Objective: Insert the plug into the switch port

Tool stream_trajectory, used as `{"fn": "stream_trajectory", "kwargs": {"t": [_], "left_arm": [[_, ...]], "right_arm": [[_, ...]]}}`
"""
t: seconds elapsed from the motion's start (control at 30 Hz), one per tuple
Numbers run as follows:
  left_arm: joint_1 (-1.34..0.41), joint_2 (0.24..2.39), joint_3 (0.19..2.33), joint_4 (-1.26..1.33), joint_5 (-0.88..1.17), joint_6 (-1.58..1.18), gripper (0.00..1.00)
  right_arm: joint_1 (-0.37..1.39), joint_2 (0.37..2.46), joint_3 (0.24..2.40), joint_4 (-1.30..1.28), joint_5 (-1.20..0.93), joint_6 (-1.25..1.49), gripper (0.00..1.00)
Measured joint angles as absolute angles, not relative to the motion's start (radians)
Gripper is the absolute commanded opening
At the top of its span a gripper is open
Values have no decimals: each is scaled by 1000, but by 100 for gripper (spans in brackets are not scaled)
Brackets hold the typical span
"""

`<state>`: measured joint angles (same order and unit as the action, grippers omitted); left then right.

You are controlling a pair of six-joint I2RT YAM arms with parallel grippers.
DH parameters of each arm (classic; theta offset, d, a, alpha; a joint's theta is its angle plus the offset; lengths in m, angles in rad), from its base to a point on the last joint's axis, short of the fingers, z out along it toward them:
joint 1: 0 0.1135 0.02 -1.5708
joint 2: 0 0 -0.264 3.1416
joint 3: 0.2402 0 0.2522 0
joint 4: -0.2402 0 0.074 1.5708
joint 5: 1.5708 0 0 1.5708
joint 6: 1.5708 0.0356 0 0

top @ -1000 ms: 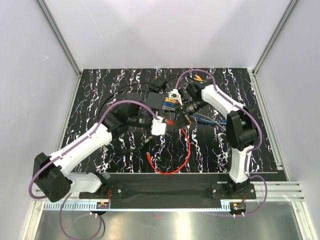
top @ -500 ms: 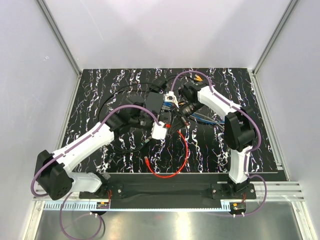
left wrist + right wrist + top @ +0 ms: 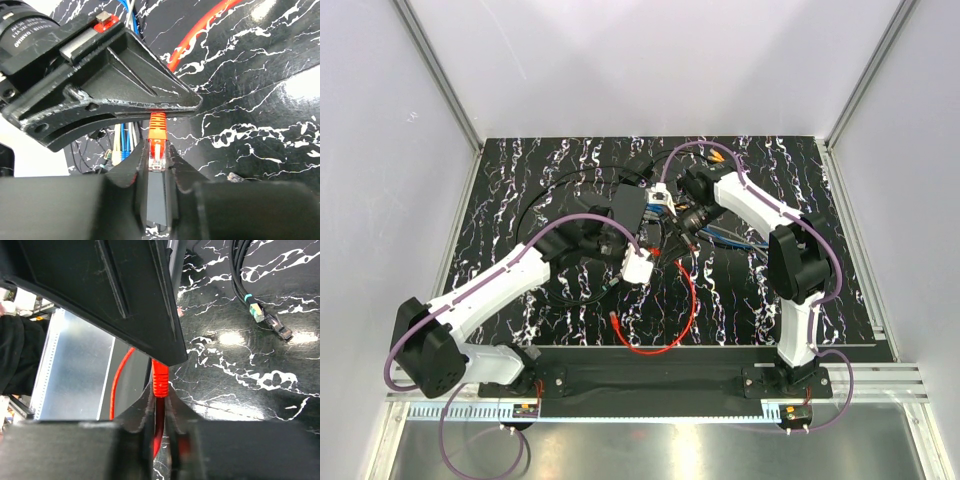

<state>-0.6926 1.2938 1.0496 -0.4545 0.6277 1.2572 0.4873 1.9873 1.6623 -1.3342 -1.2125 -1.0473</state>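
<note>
The red cable's plug (image 3: 157, 155), with a clear tip and a ribbed red boot, sits pinched between my left gripper's (image 3: 157, 150) fingertips. My right gripper (image 3: 160, 401) is shut on the red cable (image 3: 159, 427) just behind the boot (image 3: 160, 382). In the top view the two grippers meet tip to tip, left gripper (image 3: 653, 250) and right gripper (image 3: 674, 236), just in front of the black switch (image 3: 628, 206). Blue cables (image 3: 662, 207) are plugged into the switch's right edge. Its sockets are hidden.
The red cable (image 3: 688, 300) loops toward the near edge and ends in a loose plug (image 3: 613, 320). A black cable (image 3: 239, 275) with a teal-marked plug (image 3: 256, 312) lies to the left. Blue and yellow cables (image 3: 121, 145) hang behind my left fingers.
The right gripper has moved left toward the switch, and the left gripper has stayed close to it. The red cable's loop has shifted left.
</note>
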Motion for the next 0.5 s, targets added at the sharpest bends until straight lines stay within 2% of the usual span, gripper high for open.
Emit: {"fn": "stream_trajectory", "kwargs": {"t": [0.03, 0.17, 0.27, 0.5], "left_arm": [[-693, 1293, 1050, -456, 627, 1251, 2], [-683, 1299, 1050, -464, 630, 1184, 0], [-662, 1317, 1063, -476, 641, 1053, 0], [-641, 1399, 1137, -496, 643, 729, 0]], "right_arm": [[487, 1986, 1662, -1335, -1213, -1033, 34], [482, 1929, 1628, -1292, -1162, -911, 47], [457, 1793, 1538, -1158, -1050, -789, 49], [379, 1502, 1431, -875, -838, -702, 46]]}}
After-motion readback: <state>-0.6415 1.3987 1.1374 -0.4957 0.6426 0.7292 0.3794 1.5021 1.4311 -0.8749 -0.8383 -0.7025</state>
